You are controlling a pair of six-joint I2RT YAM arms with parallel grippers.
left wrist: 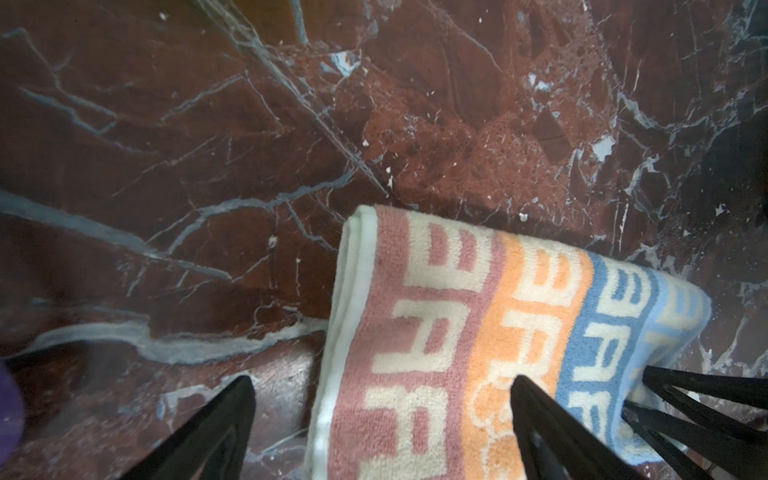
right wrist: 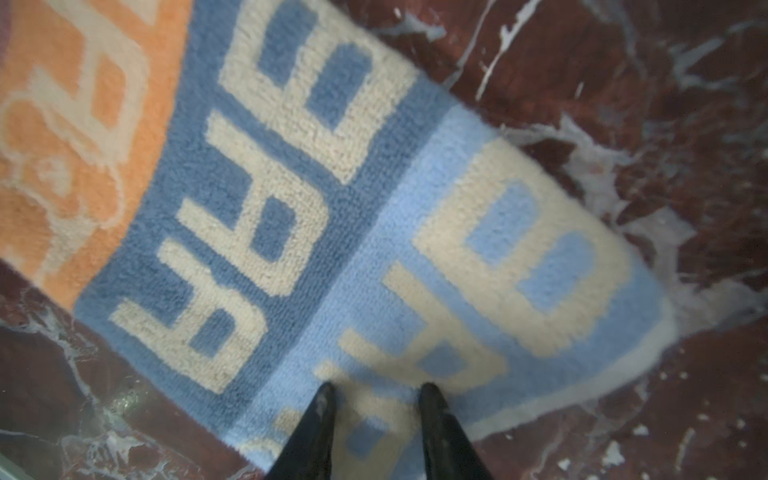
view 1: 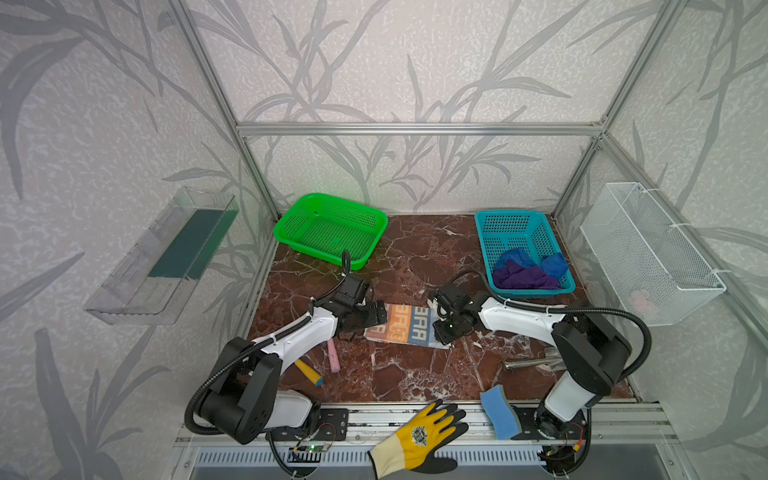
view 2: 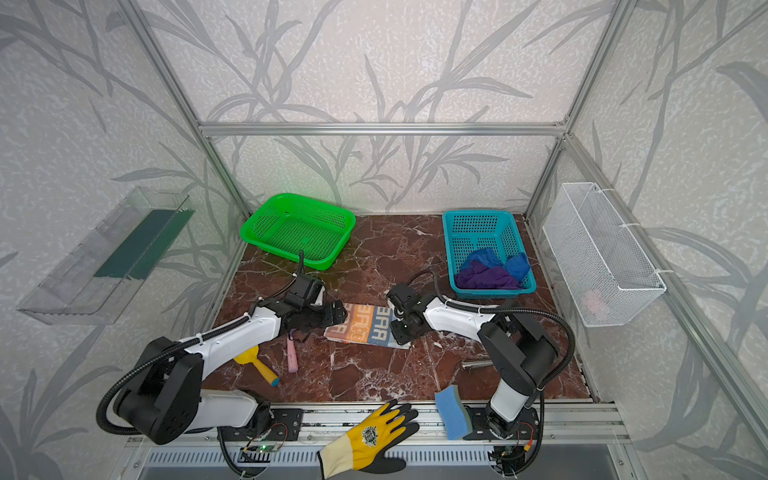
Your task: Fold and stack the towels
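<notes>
Top views, kev here: where's everything sitting? I make out the lettered towel (view 1: 405, 330) mid-worktop (view 1: 415, 374), already folded into a strip.

mo: yep. In both top views its long axis runs roughly 9 to 3 o'clock, tipped a bit toward 4. The left gripper (view 1: 370, 318) sits at the 9 o'clock end and the right gripper (view 2: 401, 332) at the 3 o'clock end. So each arm has its own end and neither is nearer overall. The purple towel (view 1: 525, 276) and blue towel (view 1: 555, 264) are bunched in the teal basket (view 1: 482, 232). That's at about 2 o'clock from the strip, way closer to the right arm.

kev: left wrist?

mo: jaws spread wide, holding nothing. One finger (left wrist: 216, 424) hangs over bare worktop and the other over the orange band. The cream-hemmed pink end lies between them, so the opening lines up with the strip's long axis.

kev: and right wrist?

mo: tips (right wrist: 322, 411) stand a narrow gap apart, planted on the light blue block at the strip's opposite end. Can't tell if they're pinching cloth or just pressing down. My guess is the next fold goes end over end along that axis. It'd hinge on the left one closing on the pink end while the right pins the blue end.
</notes>
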